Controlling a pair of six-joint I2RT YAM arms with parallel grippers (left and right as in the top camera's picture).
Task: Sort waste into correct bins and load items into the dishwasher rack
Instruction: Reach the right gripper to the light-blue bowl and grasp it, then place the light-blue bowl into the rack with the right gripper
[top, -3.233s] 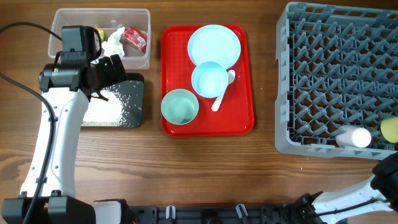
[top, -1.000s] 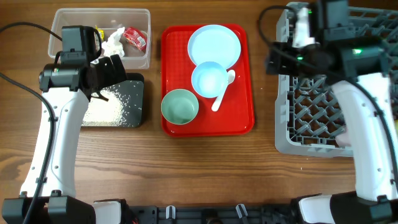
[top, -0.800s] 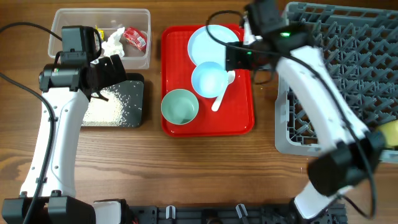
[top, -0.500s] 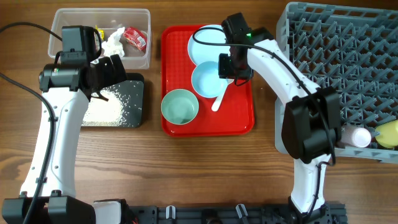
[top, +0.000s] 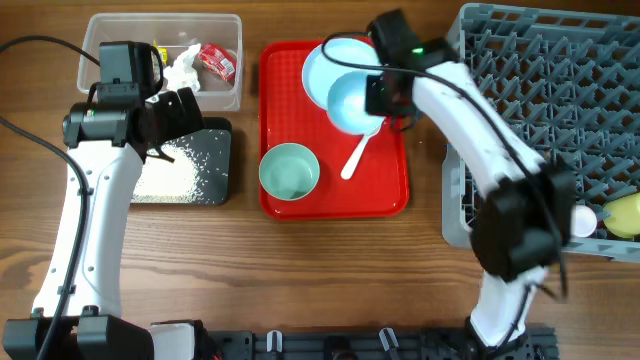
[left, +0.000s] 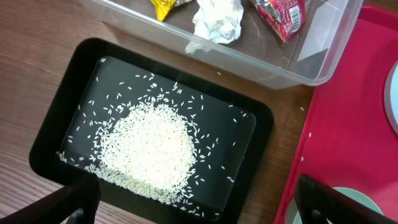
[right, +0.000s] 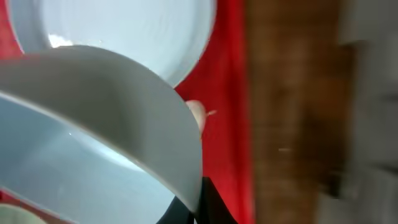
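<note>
Pale-blue round bowl (top: 348, 100): clamped at its right rim by right gripper (top: 380, 94), tilted, apparently lifted clear of flat red tray (top: 275, 195), overlapping pale-blue round plate (top: 328, 60) at upper centre of overhead frame. Filled lower left of right wrist view too, dark finger pressed against rim. Judged mid-carry toward large grey plastic lattice rack (top: 520, 100) at right edge. Needed: firm rim pinch, steady carry, clearance over rack wall, then lowering between pegs away from small yellow cup (top: 622, 212) and whitish cup (top: 578, 218) at lower right. Left gripper (top: 185, 108) hung spread apart, holding nothing, over shallow black tray (left: 261, 134) with loose white rice (left: 149, 146). Not yet loaded: mint green bowl (top: 290, 172), white spoon (top: 355, 155), both on red tray.
</note>
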